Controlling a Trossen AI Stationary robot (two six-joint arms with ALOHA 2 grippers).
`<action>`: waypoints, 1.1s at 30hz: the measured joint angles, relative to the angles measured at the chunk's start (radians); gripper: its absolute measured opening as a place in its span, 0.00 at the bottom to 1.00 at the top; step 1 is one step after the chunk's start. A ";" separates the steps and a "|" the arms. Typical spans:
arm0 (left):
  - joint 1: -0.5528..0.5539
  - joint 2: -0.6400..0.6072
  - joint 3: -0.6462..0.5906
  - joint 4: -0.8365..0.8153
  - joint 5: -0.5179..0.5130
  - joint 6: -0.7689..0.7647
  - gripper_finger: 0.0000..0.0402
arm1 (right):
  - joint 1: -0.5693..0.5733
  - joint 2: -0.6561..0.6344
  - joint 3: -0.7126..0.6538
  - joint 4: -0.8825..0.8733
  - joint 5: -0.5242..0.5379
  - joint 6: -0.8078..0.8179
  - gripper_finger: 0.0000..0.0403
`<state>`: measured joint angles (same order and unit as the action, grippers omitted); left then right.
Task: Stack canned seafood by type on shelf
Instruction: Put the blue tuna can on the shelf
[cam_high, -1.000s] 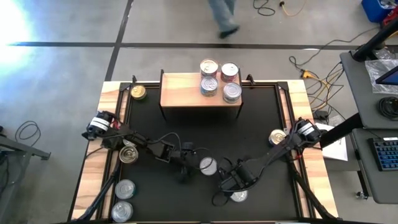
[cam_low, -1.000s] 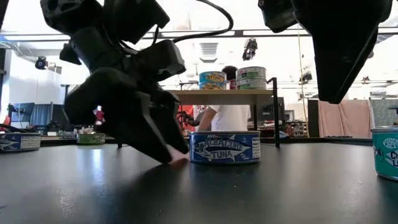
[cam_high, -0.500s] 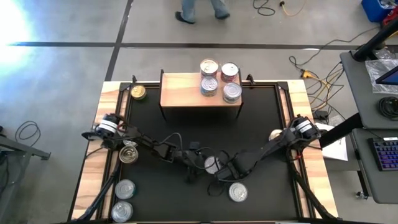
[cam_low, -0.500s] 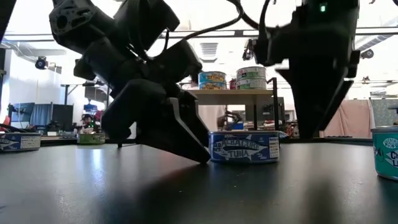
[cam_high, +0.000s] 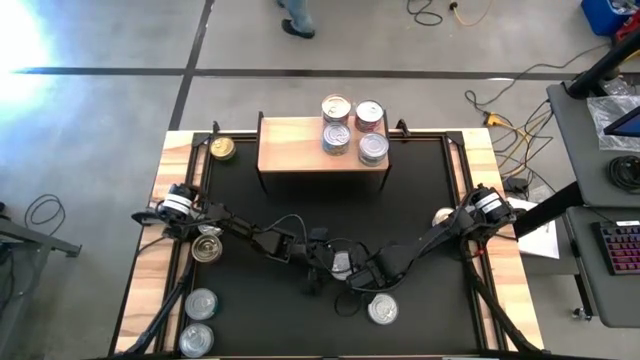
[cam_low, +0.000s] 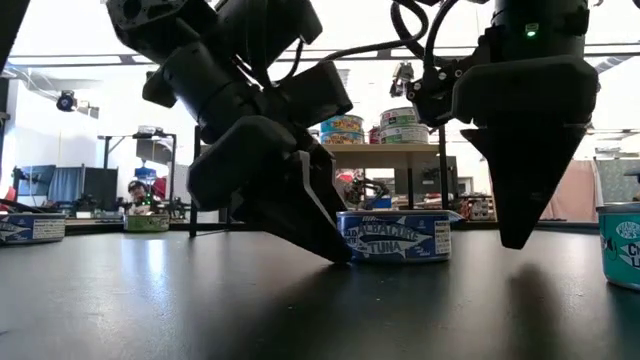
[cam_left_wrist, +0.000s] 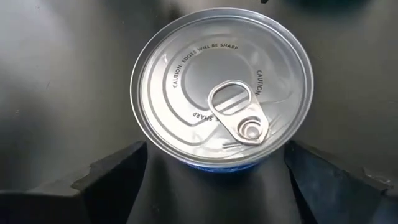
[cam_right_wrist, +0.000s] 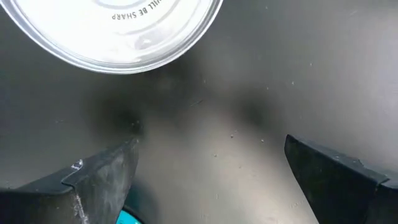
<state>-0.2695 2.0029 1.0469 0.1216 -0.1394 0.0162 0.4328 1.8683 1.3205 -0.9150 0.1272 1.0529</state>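
Note:
A blue-labelled tuna can (cam_low: 393, 236) with a silver pull-tab lid (cam_left_wrist: 221, 87) sits flat on the black mat (cam_high: 420, 180) near its middle. My left gripper (cam_left_wrist: 216, 155) slants down at it from the left, open, one finger on each side of the can's near side. My right gripper (cam_low: 520, 235) points straight down just right of that can, open over bare mat (cam_right_wrist: 211, 155). The wooden shelf (cam_high: 295, 150) at the far edge carries several cans (cam_high: 337, 137). My left gripper touches the tuna can's side wall low down (cam_low: 350, 250) with a fingertip (cam_low: 330, 245), coming slanting down from the table's left. The fingers are not closed on the can. The can rests flat on the mat, lid up.
A silver can (cam_high: 383, 309) lies near the mat's front, in front of my right gripper. Gold-lidded cans (cam_high: 222, 149) (cam_high: 207, 245) and two silver ones (cam_high: 201, 303) sit at the left. Another can (cam_high: 443, 217) shows beside the right arm. A person's legs move beyond the table.
My left gripper has gone toward the table's right edge, and the tuna can has slid that way along the mat in front of it. My right gripper has come down and shifted off the front silver can toward the tuna can.

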 joint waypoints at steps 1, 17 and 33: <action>0.000 0.001 0.003 -0.001 -0.001 0.000 0.96 | 0.000 0.000 0.000 0.002 0.000 -0.006 0.98; -0.002 0.015 0.018 0.154 0.026 0.133 0.98 | -0.011 0.000 -0.017 0.051 0.078 -0.012 0.98; -0.003 0.037 0.013 0.254 0.038 0.095 0.98 | -0.093 -0.001 -0.020 0.093 0.072 -0.166 0.98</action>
<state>-0.2722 2.0403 1.0599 0.3761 -0.1014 0.1116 0.3398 1.8674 1.3003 -0.8220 0.1997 0.8872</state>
